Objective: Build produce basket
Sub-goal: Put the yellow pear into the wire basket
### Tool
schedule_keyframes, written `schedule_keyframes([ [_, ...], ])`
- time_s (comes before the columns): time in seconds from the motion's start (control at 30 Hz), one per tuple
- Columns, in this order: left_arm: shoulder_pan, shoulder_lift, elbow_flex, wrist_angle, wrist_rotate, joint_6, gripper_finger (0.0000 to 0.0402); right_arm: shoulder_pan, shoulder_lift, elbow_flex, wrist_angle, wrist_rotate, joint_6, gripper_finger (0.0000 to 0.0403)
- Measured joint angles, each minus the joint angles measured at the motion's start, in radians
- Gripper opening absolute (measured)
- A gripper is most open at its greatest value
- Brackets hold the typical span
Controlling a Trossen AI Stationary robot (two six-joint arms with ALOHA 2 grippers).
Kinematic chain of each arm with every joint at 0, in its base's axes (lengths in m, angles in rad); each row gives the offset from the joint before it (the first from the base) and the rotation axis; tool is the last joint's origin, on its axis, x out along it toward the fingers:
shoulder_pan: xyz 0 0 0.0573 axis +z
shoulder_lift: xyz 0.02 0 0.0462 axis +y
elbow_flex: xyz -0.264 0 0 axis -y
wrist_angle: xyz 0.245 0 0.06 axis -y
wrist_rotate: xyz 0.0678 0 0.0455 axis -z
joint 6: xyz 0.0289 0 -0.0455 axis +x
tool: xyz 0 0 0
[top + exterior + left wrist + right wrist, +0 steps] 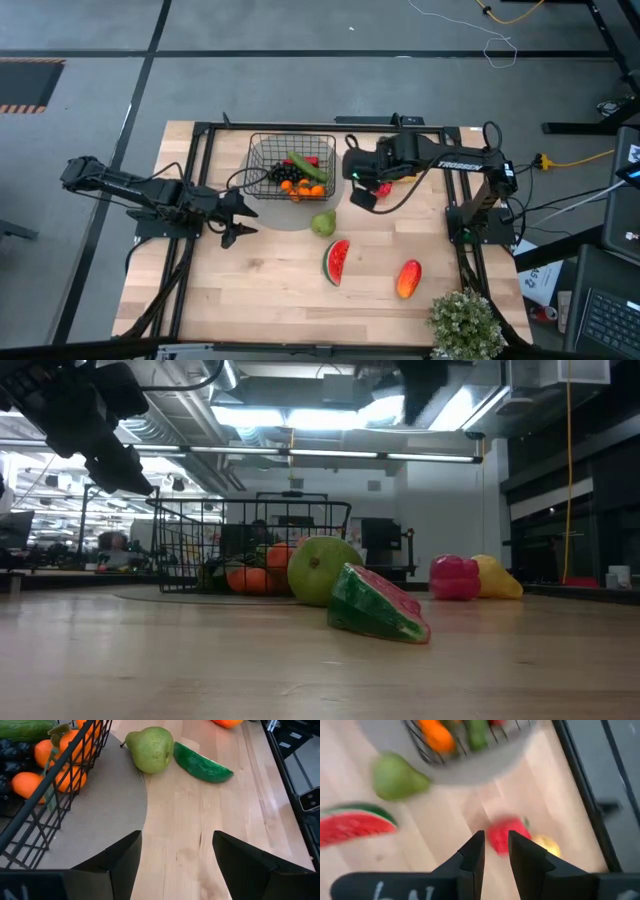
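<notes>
- Pale wooden counter (290, 290) framed by black rails, set on a grey floor; in the low view an office-like room with ceiling lights lies behind it.
- Basket (292, 165): black wire mesh, standing on a round grey mat (290, 212) at the far middle of the counter. It holds a green cucumber (305, 166), oranges (305, 188) and dark grapes (283, 175).
- Pear (323, 223): green, on the counter at the mat's edge, just outside the basket on its near right side.
- Watermelon slice (336, 262): lies just nearer than the pear, red face up in the high view, green rind toward the low camera.
- Mango (408, 279): orange-red, alone on the near right part of the counter, apart from the slice.
- Red fruit (506, 835) and yellow fruit (545, 845): side by side to the right of the basket, below the right arm.
- Left claw (238, 217): fingers spread wide and empty, hovering over the mat's left edge beside the basket.
- Right claw (494, 851): raised above the red fruit, fingers close together with a narrow gap, holding nothing.
- Potted leafy plant (465, 322): at the near right corner.
</notes>
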State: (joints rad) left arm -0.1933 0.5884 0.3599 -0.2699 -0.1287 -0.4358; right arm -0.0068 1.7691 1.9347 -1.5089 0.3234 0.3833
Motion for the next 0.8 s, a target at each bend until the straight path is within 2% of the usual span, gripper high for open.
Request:
schedule_keyframes([
  [0.07,0.000,0.000,0.000,0.000,0.000,0.000,0.0241,0.012,0.000,0.000,-0.069,0.039,0.059,0.0088],
  [0.13,0.000,0.000,0.000,0.000,0.000,-0.001,0.0241,0.023,-0.013,-0.017,-0.053,0.079,0.067,0.0088],
  [0.33,0.000,0.000,0.000,-0.001,0.000,-0.002,0.0241,0.028,-0.090,-0.078,-0.068,0.099,0.089,0.0088],
  [0.47,0.000,0.000,0.000,-0.003,0.000,-0.002,0.0241,0.024,-0.186,-0.168,-0.066,0.228,0.186,0.0088],
  [0.6,0.000,0.000,0.000,-0.005,0.000,-0.008,0.0241,0.024,-0.286,-0.309,-0.058,0.396,0.356,0.0088],
  [0.8,0.000,0.000,0.000,-0.004,0.000,-0.008,0.0241,0.022,-0.362,-0.555,-0.051,0.516,0.750,0.0088],
])
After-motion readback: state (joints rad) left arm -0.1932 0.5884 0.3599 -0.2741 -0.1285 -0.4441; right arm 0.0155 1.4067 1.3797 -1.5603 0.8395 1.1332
